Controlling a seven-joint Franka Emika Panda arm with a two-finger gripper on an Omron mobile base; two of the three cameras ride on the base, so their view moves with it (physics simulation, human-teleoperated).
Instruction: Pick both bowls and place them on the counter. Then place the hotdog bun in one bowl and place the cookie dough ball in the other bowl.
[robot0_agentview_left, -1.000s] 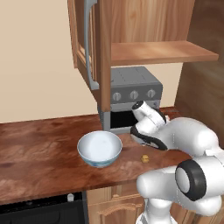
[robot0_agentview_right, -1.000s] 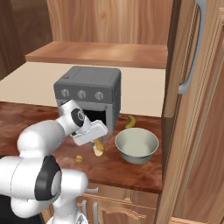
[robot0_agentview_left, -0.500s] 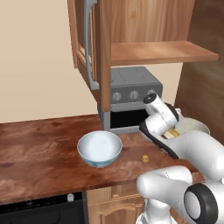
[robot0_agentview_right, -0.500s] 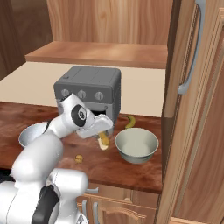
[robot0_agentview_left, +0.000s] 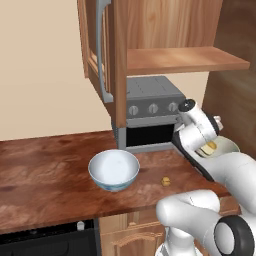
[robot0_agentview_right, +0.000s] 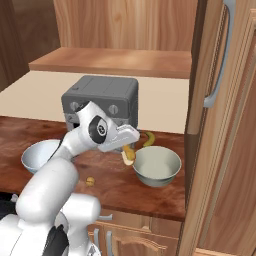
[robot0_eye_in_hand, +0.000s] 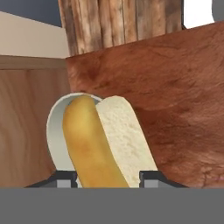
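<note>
My gripper (robot0_agentview_right: 128, 151) is shut on the hotdog bun (robot0_agentview_right: 129, 155), a pale yellow-tan split roll, and holds it just above the counter (robot0_agentview_right: 115, 186) at the left rim of the grey-green bowl (robot0_agentview_right: 157, 165) with a beige inside. In the hand view the bun (robot0_eye_in_hand: 96, 144) fills the gap between my fingertips (robot0_eye_in_hand: 64, 178), with that bowl's rim (robot0_eye_in_hand: 53, 131) behind it. The white bowl with blue pattern (robot0_agentview_left: 114, 170) stands upright on the counter (robot0_agentview_left: 45, 180) to the left. The cookie dough ball (robot0_agentview_left: 165, 181) lies on the wood between the two bowls, also the ball (robot0_agentview_right: 90, 181).
A grey toaster oven (robot0_agentview_left: 150, 107) stands at the back of the counter behind the bowls. A cabinet door (robot0_agentview_left: 102, 55) hangs open to the left of a plain wooden shelf (robot0_agentview_left: 185, 57) above it. A yellow curved thing (robot0_agentview_right: 149, 138) lies behind the grey-green bowl. A tall cabinet (robot0_agentview_right: 225, 125) bounds the right side.
The arm has swung rightward with the bun in its jaws, from near the cookie dough ball to the grey-green bowl's rim. Bowls and ball have stayed put.
</note>
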